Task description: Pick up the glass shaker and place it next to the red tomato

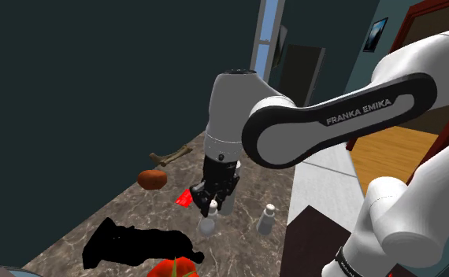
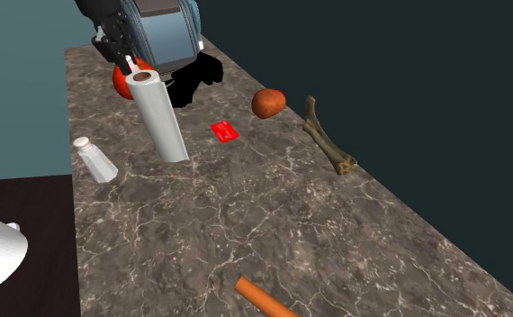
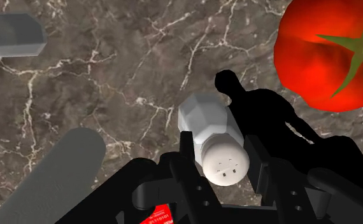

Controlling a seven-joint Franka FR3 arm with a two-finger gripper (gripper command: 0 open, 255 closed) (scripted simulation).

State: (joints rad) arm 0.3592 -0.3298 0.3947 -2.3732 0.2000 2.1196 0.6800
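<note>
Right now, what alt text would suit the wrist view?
The end effector clasps a shaker by its white cap over a dark veined counter. A red tomato lies close by on one side; a second shaker and a grey cylinder lie on the other.

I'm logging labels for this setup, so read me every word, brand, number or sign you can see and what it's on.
"FRANKA EMIKA", white letters on the dark band of the arm.
Red card on the counter: white print, too small to read.
Shaker between the jaws: no lettering, only holes in its cap.
</note>
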